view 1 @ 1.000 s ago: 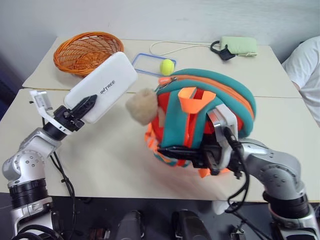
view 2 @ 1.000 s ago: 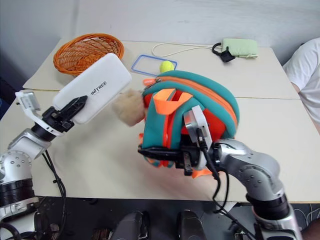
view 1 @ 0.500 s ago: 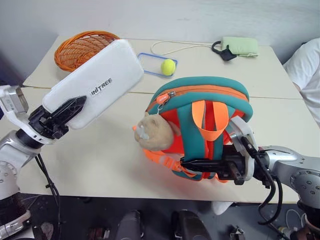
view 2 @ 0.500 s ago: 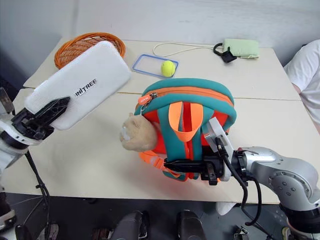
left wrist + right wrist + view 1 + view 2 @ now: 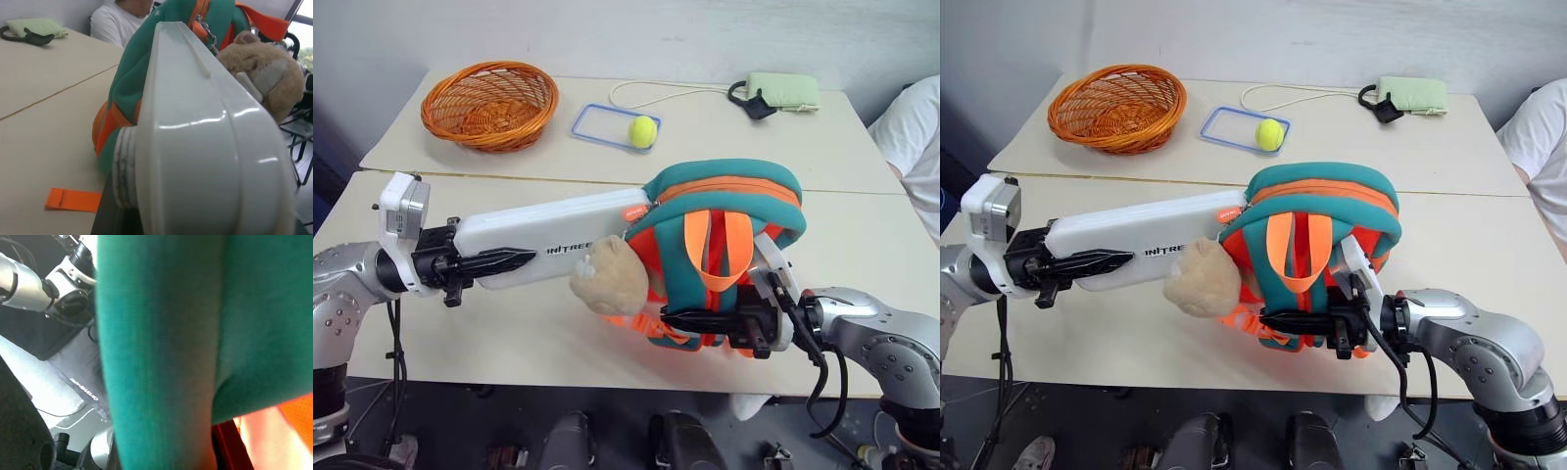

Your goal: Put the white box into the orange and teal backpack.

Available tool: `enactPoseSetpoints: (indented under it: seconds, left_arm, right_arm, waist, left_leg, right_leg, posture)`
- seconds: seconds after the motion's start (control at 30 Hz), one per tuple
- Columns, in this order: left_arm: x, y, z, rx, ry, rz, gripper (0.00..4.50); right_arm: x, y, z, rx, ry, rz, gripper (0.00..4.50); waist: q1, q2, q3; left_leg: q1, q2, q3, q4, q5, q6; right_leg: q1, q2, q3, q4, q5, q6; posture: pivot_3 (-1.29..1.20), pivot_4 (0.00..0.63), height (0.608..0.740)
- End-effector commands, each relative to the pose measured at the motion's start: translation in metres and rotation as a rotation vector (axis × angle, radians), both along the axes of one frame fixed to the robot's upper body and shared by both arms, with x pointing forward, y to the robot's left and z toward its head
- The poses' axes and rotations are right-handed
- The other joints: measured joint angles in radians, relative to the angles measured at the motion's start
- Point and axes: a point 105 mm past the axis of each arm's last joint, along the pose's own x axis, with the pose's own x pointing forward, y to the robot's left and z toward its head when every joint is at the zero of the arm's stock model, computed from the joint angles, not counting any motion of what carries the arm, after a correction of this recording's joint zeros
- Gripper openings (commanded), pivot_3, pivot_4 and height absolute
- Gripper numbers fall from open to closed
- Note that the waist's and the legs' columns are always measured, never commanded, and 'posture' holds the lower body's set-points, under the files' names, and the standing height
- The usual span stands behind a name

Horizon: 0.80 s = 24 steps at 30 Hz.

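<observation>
Between my two left fingers, the white box [image 5: 558,235] lies nearly level, clamped by its near end and stretching away from them toward my right. My left gripper [image 5: 494,262] is part closed on it, one black finger lying along the lettered face. The far end of the box meets the zip [image 5: 636,212] edge at the top of the orange and teal backpack [image 5: 724,245]; I cannot tell whether it has passed inside. In my left wrist view the box's pale rounded edge [image 5: 195,147] runs straight out from my fingers to the teal fabric.

Just below the far half of the box hangs the tan plush toy [image 5: 610,277], fixed to the backpack's side and touching it. The backpack stands upright, resting on the table. My right gripper [image 5: 690,320] is closed tight on a teal strap at the bag's lower edge, its fingers pointing toward my left hand. Orange webbing loops [image 5: 717,245] hang down the bag just above those fingers.

Beyond my left fingers, well apart on the far table [image 5: 862,147], sits an orange wicker basket [image 5: 489,103]. Beside it lies a clear blue-rimmed tray [image 5: 597,125] with a yellow-green ball [image 5: 641,130] in it. Farther along lies a pale green pouch [image 5: 783,90] with a white cord. A person's white sleeve [image 5: 911,127] shows past my right arm.
</observation>
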Motion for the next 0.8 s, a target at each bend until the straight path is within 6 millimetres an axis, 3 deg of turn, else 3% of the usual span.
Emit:
enactPoseSetpoints:
  seconds: [0.03, 0.13, 0.43, 0.53, 0.67, 0.77, 0.8]
  left_arm:
    - [0.012, -0.006, -0.019, 0.197, -0.055, -0.011, 1.17]
    - [0.017, -0.024, -0.014, 0.219, -0.102, -0.075, 1.17]
    - [0.032, -0.117, 0.009, 0.27, -0.11, -0.326, 1.17]
    - [0.048, -0.143, 0.009, 0.275, -0.107, -0.296, 1.17]
    - [0.061, -0.156, -0.004, 0.33, -0.164, -0.265, 1.17]
    - [0.062, -0.161, 0.003, 0.2, -0.162, -0.242, 1.17]
    - [0.061, -0.16, 0.003, 0.199, -0.171, -0.235, 1.74]
  right_arm:
    - [-0.001, 0.001, 0.006, 0.015, -0.034, -0.004, 0.03]
    - [-0.002, 0.002, 0.005, 0.011, -0.032, -0.003, 0.03]
    - [-0.004, 0.002, 0.002, 0.0, -0.029, 0.023, 0.03]
    - [-0.003, 0.003, 0.001, -0.004, -0.034, 0.022, 0.03]
    - [-0.003, 0.004, 0.001, -0.003, -0.045, 0.015, 0.03]
    - [-0.004, 0.007, 0.001, 0.005, -0.055, 0.004, 0.03]
    - [-0.004, 0.007, 0.0, 0.01, -0.058, -0.002, 0.0]
  waist:
    - [0.001, 0.0, 0.0]
    - [0.004, 0.0, 0.0]
    - [0.025, 0.0, 0.0]
    - [0.022, 0.0, 0.0]
    - [0.023, 0.0, 0.0]
    - [0.024, 0.0, 0.0]
    - [0.024, 0.0, 0.0]
  left_leg:
    - [0.0, 0.0, 0.0, 0.0, 0.0, 0.0]
    - [0.0, 0.0, 0.0, 0.001, 0.0, 0.001]
    - [-0.007, 0.0, 0.0, 0.011, -0.001, 0.003]
    - [-0.01, 0.0, 0.0, 0.013, -0.001, 0.004]
    - [-0.011, 0.0, -0.001, 0.015, -0.001, 0.004]
    - [-0.01, 0.001, -0.001, 0.017, -0.001, 0.004]
    - [-0.01, 0.001, -0.001, 0.017, -0.001, 0.004]
  right_leg:
    - [0.0, 0.0, 0.0, 0.0, 0.0, 0.0]
    - [0.001, 0.0, 0.0, 0.0, 0.0, 0.0]
    - [-0.002, 0.002, -0.001, 0.003, 0.001, 0.001]
    - [-0.004, 0.002, -0.001, 0.007, 0.001, 0.002]
    - [-0.004, 0.002, -0.002, 0.008, 0.001, 0.002]
    - [-0.004, 0.002, -0.002, 0.007, 0.001, 0.002]
    - [-0.004, 0.001, -0.002, 0.007, 0.001, 0.002]
  posture:
    - [0.0, 0.15, 0.74]
    - [0.0, 0.15, 0.74]
    - [0.0, 0.15, 0.74]
    - [0.0, 0.15, 0.74]
    - [0.0, 0.15, 0.74]
    - [0.0, 0.15, 0.74]
    - [0.0, 0.15, 0.74]
